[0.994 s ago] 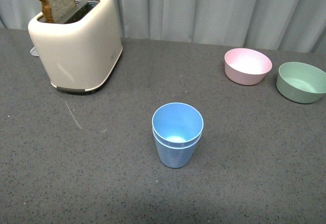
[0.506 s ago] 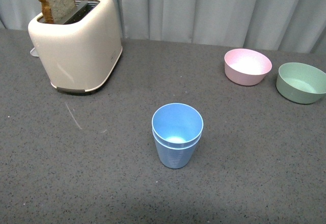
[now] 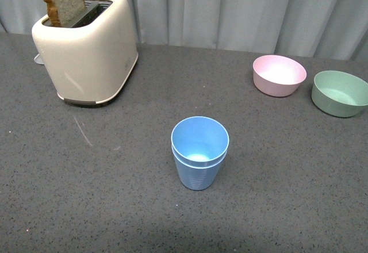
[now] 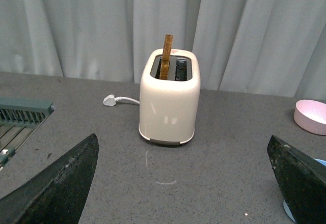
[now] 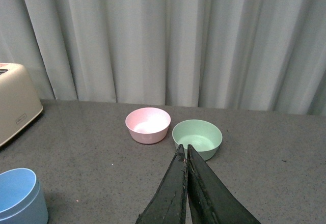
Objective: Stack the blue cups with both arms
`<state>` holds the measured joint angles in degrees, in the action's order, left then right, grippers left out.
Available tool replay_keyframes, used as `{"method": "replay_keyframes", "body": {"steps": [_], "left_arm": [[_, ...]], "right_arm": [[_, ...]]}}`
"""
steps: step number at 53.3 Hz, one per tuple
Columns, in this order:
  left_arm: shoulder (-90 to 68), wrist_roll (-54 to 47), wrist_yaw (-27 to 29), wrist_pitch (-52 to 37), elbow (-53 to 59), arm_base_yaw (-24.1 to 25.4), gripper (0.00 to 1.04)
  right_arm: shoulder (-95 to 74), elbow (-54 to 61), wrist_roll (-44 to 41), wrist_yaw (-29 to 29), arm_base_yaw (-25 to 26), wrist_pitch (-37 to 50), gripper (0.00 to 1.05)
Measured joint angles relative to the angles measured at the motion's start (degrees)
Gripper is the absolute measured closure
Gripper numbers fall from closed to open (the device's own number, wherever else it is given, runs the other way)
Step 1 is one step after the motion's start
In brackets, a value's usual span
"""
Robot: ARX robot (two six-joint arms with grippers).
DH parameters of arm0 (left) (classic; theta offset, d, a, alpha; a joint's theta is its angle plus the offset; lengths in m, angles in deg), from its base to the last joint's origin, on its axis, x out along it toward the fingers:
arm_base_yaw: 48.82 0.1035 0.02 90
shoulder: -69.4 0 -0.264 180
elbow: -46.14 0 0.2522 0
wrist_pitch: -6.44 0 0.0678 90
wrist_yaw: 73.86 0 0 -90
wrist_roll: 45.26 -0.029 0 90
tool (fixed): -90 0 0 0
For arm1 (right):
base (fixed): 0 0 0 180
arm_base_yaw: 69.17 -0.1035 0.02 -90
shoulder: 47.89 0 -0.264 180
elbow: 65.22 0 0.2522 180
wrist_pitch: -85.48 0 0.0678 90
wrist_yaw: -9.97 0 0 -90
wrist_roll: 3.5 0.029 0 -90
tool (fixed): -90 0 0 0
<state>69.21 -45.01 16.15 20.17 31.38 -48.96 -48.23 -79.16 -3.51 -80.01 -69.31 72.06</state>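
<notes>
Blue cups sit nested at bench centre, toaster at ten o'clock. Left jaws spread wide, right jaws pressed together, both empty: keep clear, don't nudge the stack.

A dark grey speckled stone-look tabletop fills the scene under even light, with pleated pale grey fabric curtains hanging at 12 o'clock.
</notes>
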Motion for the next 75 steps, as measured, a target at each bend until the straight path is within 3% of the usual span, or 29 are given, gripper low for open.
{"method": "replay_keyframes", "body": {"steps": [5,11,29,75], "left_arm": [[0.00,0.02,0.00,0.00,0.00,0.00,0.07],[0.00,0.02,0.00,0.00,0.00,0.00,0.07],[0.00,0.02,0.00,0.00,0.00,0.00,0.07],[0.00,0.02,0.00,0.00,0.00,0.00,0.07]], "right_arm": [[0.04,0.00,-0.04,-0.04,0.00,-0.22,1.03],[0.04,0.00,-0.02,-0.04,0.00,-0.26,0.86],[0.11,0.00,-0.02,-0.04,0.00,-0.26,0.09],[0.11,0.00,0.00,-0.04,0.00,-0.26,0.10]]}}
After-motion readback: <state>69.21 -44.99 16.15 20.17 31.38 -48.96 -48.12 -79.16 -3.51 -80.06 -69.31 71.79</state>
